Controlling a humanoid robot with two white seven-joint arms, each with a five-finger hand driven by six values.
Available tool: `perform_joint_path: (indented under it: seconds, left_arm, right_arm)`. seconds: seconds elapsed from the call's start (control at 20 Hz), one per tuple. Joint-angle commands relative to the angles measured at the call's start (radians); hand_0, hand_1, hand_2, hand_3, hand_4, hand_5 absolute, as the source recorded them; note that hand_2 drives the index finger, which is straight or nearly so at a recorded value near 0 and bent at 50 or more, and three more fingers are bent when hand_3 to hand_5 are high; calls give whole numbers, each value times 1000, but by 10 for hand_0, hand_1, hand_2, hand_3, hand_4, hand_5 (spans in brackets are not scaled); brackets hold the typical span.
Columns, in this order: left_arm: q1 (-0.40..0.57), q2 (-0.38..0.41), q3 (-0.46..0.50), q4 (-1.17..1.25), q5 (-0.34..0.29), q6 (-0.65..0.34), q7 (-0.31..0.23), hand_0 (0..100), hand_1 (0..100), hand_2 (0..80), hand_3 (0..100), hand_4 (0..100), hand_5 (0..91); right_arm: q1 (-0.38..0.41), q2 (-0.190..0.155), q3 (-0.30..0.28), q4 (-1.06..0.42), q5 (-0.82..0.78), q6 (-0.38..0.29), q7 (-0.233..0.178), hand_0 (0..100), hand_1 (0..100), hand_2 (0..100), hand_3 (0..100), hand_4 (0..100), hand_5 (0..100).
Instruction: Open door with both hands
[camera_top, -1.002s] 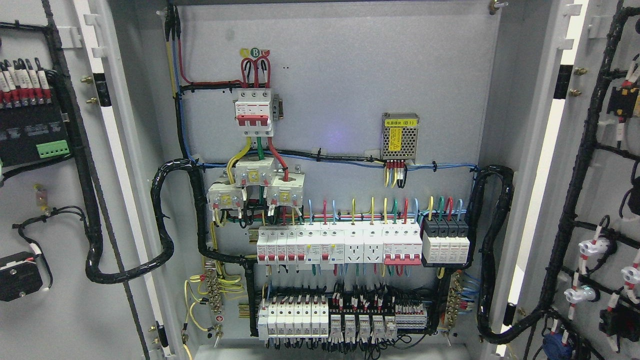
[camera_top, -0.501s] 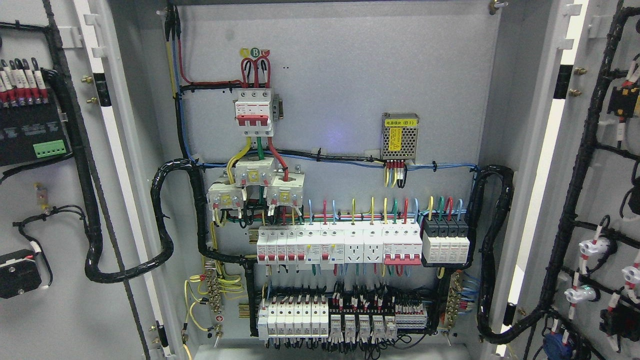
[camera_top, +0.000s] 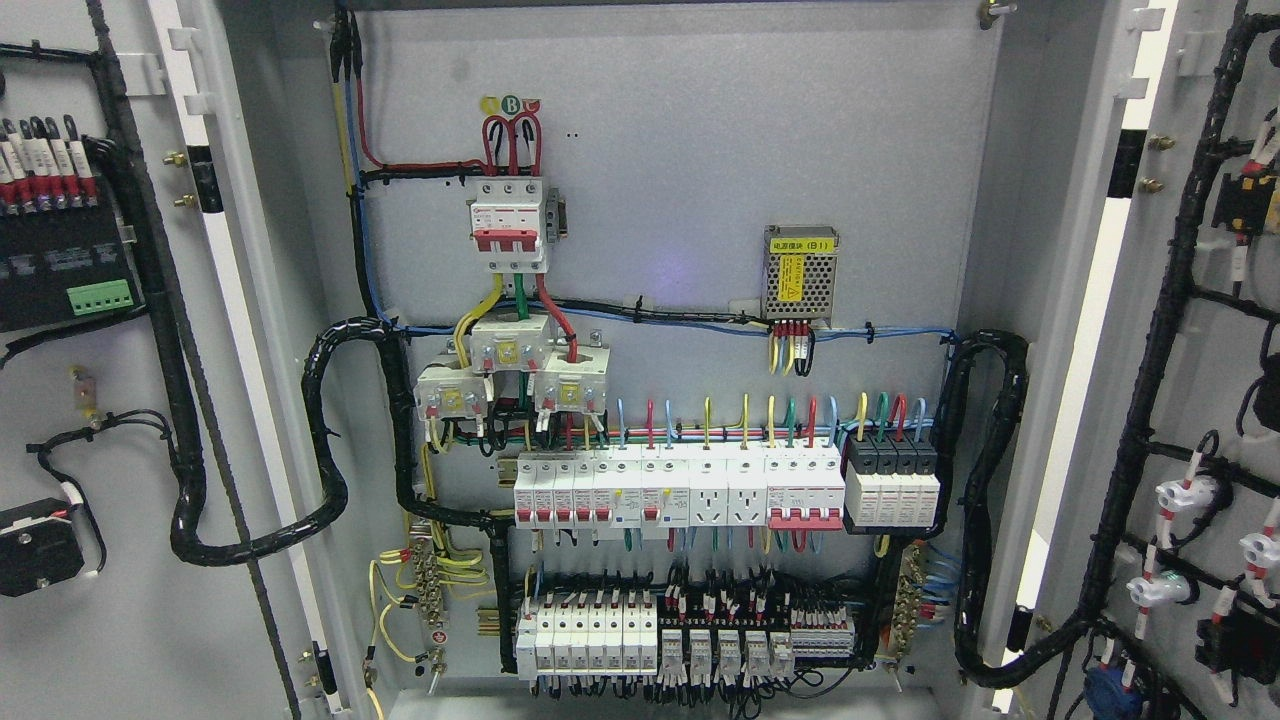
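The grey electrical cabinet stands wide open in the head view. Its left door (camera_top: 110, 620) is swung out to the left, with a black terminal block and a thick black cable loom (camera_top: 190, 400) on its inner face. The right door (camera_top: 1200, 360) is swung out to the right and carries black looms and white lamp sockets. Between them the back panel (camera_top: 700, 150) shows a red-handled main breaker (camera_top: 508, 222), rows of white breakers (camera_top: 680, 490) and a small metal power supply (camera_top: 800, 272). Neither of my hands nor any arm shows in this view.
Thick black cable bundles (camera_top: 985, 500) loop from the panel to both doors at their hinge sides. A lower row of breakers and relays (camera_top: 680, 635) sits near the cabinet floor. Coloured wires run between the rows.
The left door has swung slightly further out to the left over the last second; its parts shifted a little leftward. The right door has barely moved.
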Motion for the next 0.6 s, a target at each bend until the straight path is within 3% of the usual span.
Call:
perform_joint_path:
  seconds: [0.0,0.25,0.55]
  left_arm:
    - [19,-3,-80,-115,2,-25,-2,0,0,0,0,29,0]
    - [46,-9,-164,-202,-25,-152,-4,0,0,0,0,29,0]
    - [85,-50,-305,-271,-180,-270,-2,0,0,0,0,30,0]
  right_arm:
    - [-3,-2,77,-31,3,-157,1,0,0,0,0,0,0]
    - [-5,-2,170,-34,14,-159,2,0,0,0,0,0,0]
    - [-3,3,339,-9,110,-159,1,0,0,0,0,0,0]
